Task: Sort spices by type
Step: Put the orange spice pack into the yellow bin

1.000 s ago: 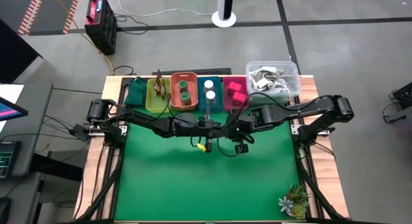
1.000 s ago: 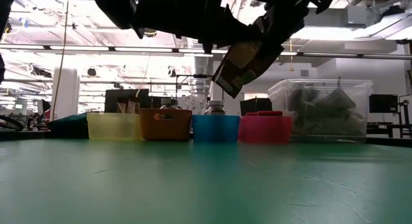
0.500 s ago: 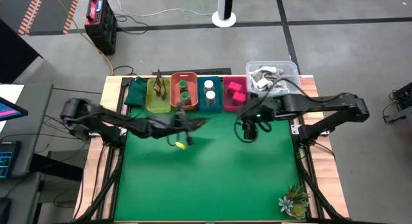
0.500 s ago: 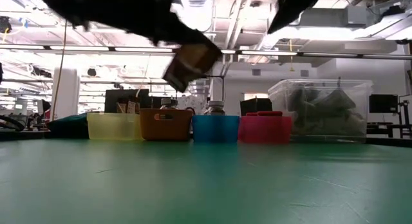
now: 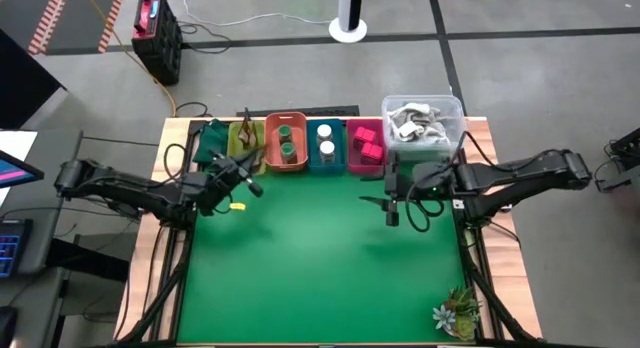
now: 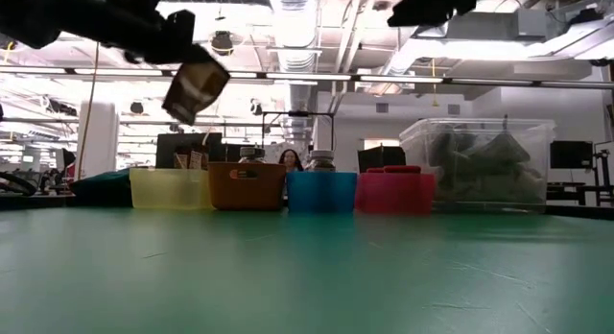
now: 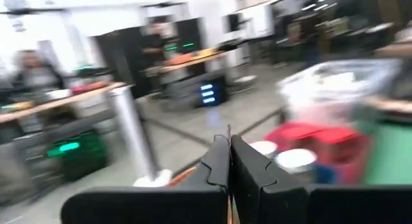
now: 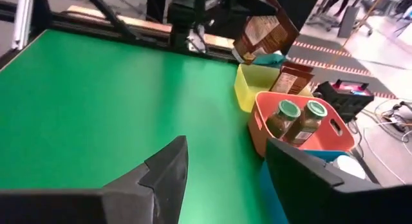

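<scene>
Sachet in my grip: a brown crinkly sachet (image 6: 195, 87) hangs tilted in the air, above and just in front of the yellow bin (image 6: 170, 188); seen from above it is mostly covered by my arm, so only the low and right wrist views show it well.
Left hand: my left hand (image 5: 243, 170) is clenched on that sachet, at the near edge of the yellow bin; in my own wrist view the fingers (image 7: 217, 161) sit pressed together and the sachet is barely a sliver between them.
Yellow bin contents: more brown sachets (image 8: 293, 77) stand upright inside, partly cut off by the bin wall.
Orange bin: the orange bin (image 5: 286, 121) holds two little green jars (image 8: 294, 120), upright and side by side.
Blue bin: the blue bin (image 5: 326, 160) holds two white-capped round jars (image 5: 325, 139); in the low view only one top pokes above the rim.
Pink bin: the pink bin (image 5: 365, 166) holds small pink blocks (image 5: 366, 141); how many I cannot tell.
Right hand: my right hand (image 5: 391, 205) is released, fingers apart and holding nothing, over the green counter (image 5: 320, 268) in front of the pink bin.
Clear tub: a clear tub (image 5: 424, 122) at the row's right end holds pale, jumbled contents that are hard to make out.
Beyond: a small green spiky plant (image 5: 456, 312) sits at the near right corner.
</scene>
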You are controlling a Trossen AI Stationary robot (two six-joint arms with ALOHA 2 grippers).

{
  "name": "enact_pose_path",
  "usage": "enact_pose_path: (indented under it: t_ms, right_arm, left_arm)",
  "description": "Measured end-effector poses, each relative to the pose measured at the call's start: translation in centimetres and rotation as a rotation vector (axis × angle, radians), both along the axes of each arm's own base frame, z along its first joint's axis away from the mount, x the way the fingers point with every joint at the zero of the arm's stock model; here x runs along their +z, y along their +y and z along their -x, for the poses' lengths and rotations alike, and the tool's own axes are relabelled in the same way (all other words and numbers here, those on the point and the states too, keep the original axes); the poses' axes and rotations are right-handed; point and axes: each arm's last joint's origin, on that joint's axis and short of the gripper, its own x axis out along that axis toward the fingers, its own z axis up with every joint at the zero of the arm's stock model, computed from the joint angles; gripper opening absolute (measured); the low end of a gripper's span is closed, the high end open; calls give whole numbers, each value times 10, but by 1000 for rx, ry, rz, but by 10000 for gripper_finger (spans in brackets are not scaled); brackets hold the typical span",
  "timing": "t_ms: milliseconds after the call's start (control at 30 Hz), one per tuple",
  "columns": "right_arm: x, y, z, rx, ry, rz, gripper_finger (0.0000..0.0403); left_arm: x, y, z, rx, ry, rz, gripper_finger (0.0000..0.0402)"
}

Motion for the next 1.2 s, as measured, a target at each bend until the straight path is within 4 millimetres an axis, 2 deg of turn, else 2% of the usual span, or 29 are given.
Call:
enact_pose_path:
  t_ms: [100, 267, 367, 600, 733, 867, 1000, 1200]
  right_arm:
    - [-11, -4, -1, -9, -42, 16, 235]
    - [-13, -12, -1, -57, -52, -16, 235]
    - [-13, -13, -1, -61, -50, -20, 235]
    - [-13, -9, -1, -45, -51, -23, 235]
    - [-13, -6, -1, -32, -52, -27, 235]
    - [-13, -2, -1, -17, -51, -31, 235]
    - [-13, 0, 0, -6, -51, -31, 235]
    - [-13, 0, 0, -8, -52, -31, 235]
  left_arm:
    - [-6, 4, 7, 114, 48, -11, 0]
    - [-28, 15, 13, 256, 107, 11, 0]
    - [-38, 23, 17, 278, 120, 17, 0]
    - [-52, 43, 21, 143, 221, -51, 0]
    - [-53, 53, 24, 39, 235, -102, 0]
    - [-53, 65, 28, 38, 255, -121, 0]
    - [-53, 73, 30, -45, 254, -144, 0]
    - [-58, 88, 38, -123, 269, -103, 0]
